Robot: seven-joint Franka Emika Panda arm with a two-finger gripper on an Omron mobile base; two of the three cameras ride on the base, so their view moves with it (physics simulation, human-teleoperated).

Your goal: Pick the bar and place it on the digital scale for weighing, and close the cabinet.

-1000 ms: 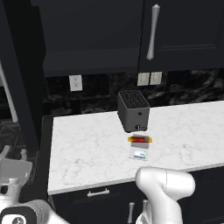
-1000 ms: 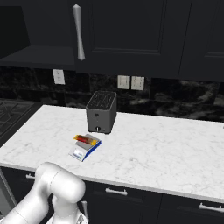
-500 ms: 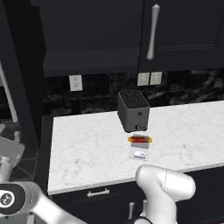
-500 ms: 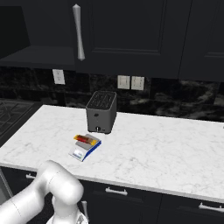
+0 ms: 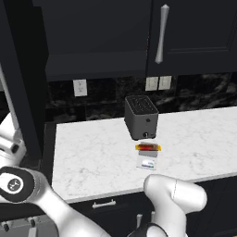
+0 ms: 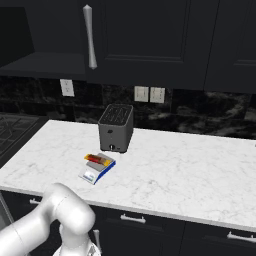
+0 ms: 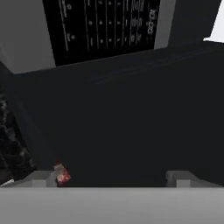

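Resting on scale: the bar (image 5: 148, 147) lies across the digital scale (image 5: 146, 160), before the toaster (image 5: 140, 117) on the table (image 5: 92, 157).
Cabinet (image 5: 192, 34): left door swung open.
Hand (image 7: 113, 177): fingers apart, holding nothing.

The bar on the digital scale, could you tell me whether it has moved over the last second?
No. The bar lies across the digital scale just in front of the toaster, as before.

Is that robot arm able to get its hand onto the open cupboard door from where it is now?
Probably yes: the arm swings low to the left beside the open cabinet door, and nothing visible stands between them.
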